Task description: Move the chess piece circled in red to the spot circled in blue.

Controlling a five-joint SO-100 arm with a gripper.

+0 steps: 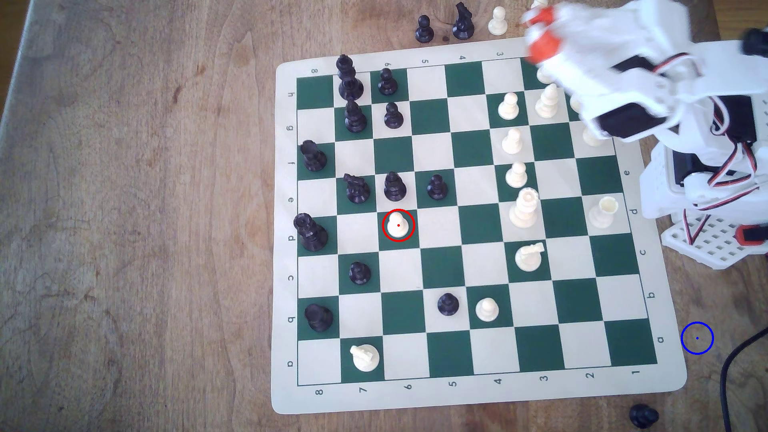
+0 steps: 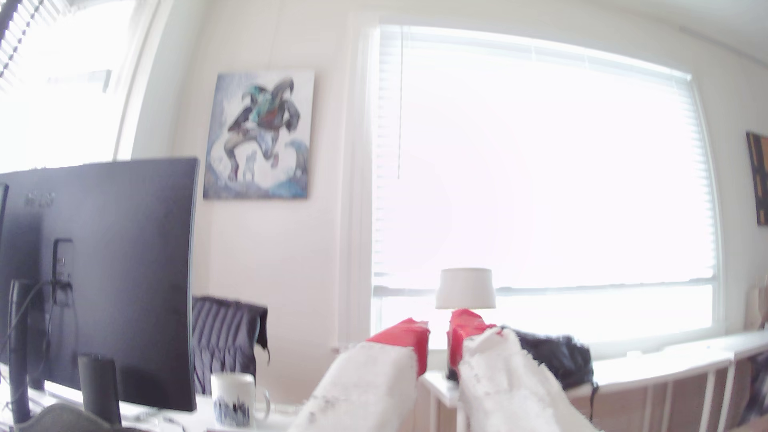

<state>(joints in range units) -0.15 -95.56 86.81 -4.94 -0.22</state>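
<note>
**Pawn on its square, end effector raised and empty**

Exterior view: white pawn (image 1: pixel 398 226) ringed in red, upright on a green square of the chessboard (image 1: pixel 457 398), file d, column 6, just below a black pawn (image 1: pixel 394 187). Blue-ringed spot (image 1: pixel 697 338) on bare brown tabletop (image 1: pixel 124 207), just off the board's corner at the exterior view's lower right, near a black cable (image 1: pixel 735 353). End effector (image 1: pixel 538 35) blurred, high at the upper right, above the board's far edge, well apart from both pawn and spot. Arm base (image 1: pixel 706 187) beside the board's right edge.

Wrist view: end effector (image 2: pixel 438 340) pointing into the room, red-tipped fingers (image 2: pixel 409 336) apart by a narrow gap, holding nothing. Beyond: dark monitor (image 2: pixel 104 270), mug (image 2: pixel 232 398), bright window (image 2: pixel 540 166), white lamp (image 2: pixel 465 288), painting (image 2: pixel 259 133) on the wall.
</note>
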